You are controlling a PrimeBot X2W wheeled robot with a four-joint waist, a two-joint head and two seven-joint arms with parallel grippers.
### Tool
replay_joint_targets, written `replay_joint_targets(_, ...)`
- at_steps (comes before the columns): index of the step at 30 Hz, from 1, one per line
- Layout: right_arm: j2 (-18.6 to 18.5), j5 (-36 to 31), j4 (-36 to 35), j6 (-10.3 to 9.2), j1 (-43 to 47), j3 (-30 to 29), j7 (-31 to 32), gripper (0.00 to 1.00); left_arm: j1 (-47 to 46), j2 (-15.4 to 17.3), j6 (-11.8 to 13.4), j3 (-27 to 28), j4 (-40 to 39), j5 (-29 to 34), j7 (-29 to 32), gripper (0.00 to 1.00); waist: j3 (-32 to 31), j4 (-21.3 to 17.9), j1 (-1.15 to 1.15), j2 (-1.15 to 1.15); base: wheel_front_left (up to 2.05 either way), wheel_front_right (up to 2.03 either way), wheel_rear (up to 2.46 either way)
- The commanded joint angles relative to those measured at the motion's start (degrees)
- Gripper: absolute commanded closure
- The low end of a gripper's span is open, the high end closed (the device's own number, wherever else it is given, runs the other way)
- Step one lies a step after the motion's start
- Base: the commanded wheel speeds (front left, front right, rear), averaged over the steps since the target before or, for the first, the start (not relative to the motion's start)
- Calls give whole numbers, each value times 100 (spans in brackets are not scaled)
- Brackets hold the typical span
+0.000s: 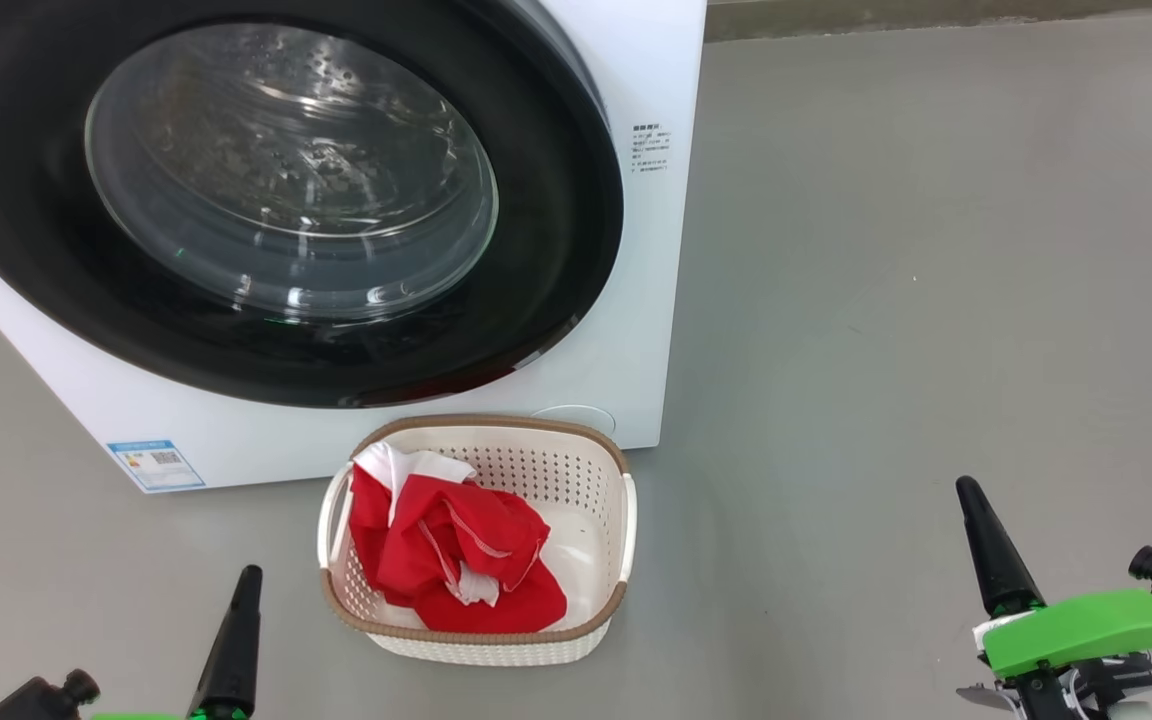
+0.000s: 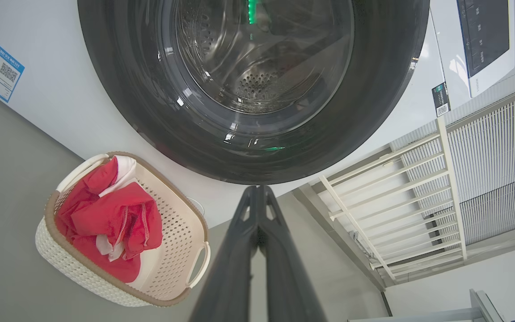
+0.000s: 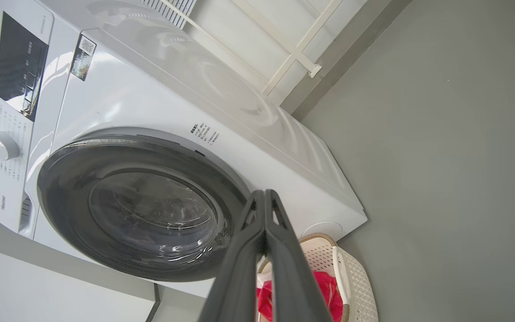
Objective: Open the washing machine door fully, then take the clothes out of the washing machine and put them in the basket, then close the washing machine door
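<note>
Your left gripper has its two dark fingers pressed flat together, tip to tip, with nothing between them. Your right gripper is the same, pinched closed and empty. Both hang low and well back from the work, one to each side of the basket, with fingers pointing toward the machine. I judge this a resting pose, since neither touches anything.

Between them on the grey floor sits the perforated cream basket, just in front of the washing machine and below its door. The red clothes with white trim lie bunched inside it, heaped toward your left end, so the other end is bare.

Behind it, the washing machine door lies flush in the white front, its black ring seated all round as far as you can see. Through the glass you see steel drum and no red fabric. Judged from that, every step looks done and nothing calls for a grasp.
</note>
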Motion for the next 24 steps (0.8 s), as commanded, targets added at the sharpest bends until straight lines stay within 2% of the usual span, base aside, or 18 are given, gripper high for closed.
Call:
replay_joint_targets(1,-92,173,-135,-3,-272,23,35,100,-277,55,-24,160,-91,-178,45,100,-5,1,-1,0,0,0,0)
replay_joint_targets(24,-92,1560,-107,-4,-327,-147,423,100,-419,-6,-31,279,108,-1582,425,100,-76,16,-1,0,0,0,0)
